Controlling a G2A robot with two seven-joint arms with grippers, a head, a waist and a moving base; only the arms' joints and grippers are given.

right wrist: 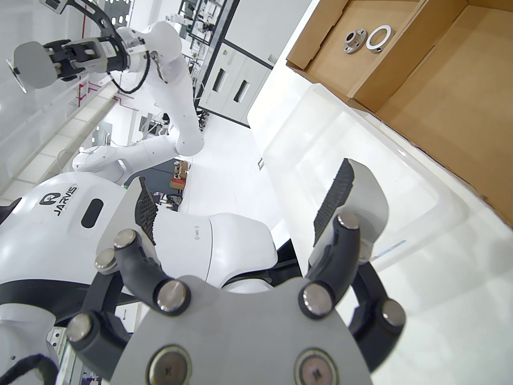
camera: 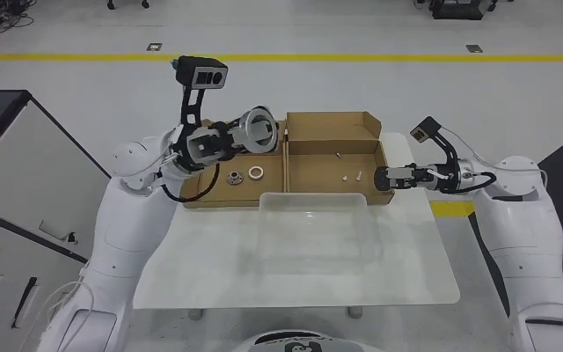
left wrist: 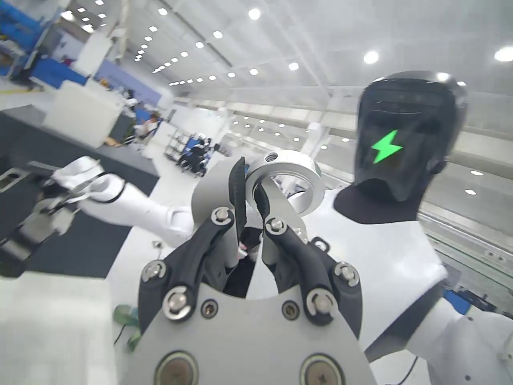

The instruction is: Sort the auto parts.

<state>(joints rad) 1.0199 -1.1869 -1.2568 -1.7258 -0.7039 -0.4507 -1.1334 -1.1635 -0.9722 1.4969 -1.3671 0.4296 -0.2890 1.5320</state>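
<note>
The white table (camera: pixel 220 264) takes the middle of the top view. On its far half lies a brown cardboard box (camera: pixel 334 115) with open compartments. Just in front of the box, touching it or nearly so, stands a clear plastic tray (camera: pixel 312 196).

My left gripper (left wrist: pixel 249 186) is lifted in the air at the upper left of the top view, over the left end of the box. It is closed on a large silver metal ring (left wrist: pixel 296 164), with one finger inside the hole and the other outside, so that only the wall of the ring is pinched. My right gripper (right wrist: pixel 244 178) is at the right end of the box, well above the table, with its fingers wide apart and nothing between them.

In the left compartment lie a small silver flanged bushing (camera: pixel 235 177) and a flat pale ring (camera: pixel 257 172), just beside each other. In the right compartment there are a few tiny pale parts (camera: pixel 359 173), too small to identify.

I judge that the large ring is stiff, rather heavy for its size, and smooth, so it can turn or slip in a pinch on one side. A firm hold on the wall suits it best. It is not fragile, but a drop could make it bounce out of the box.
</note>
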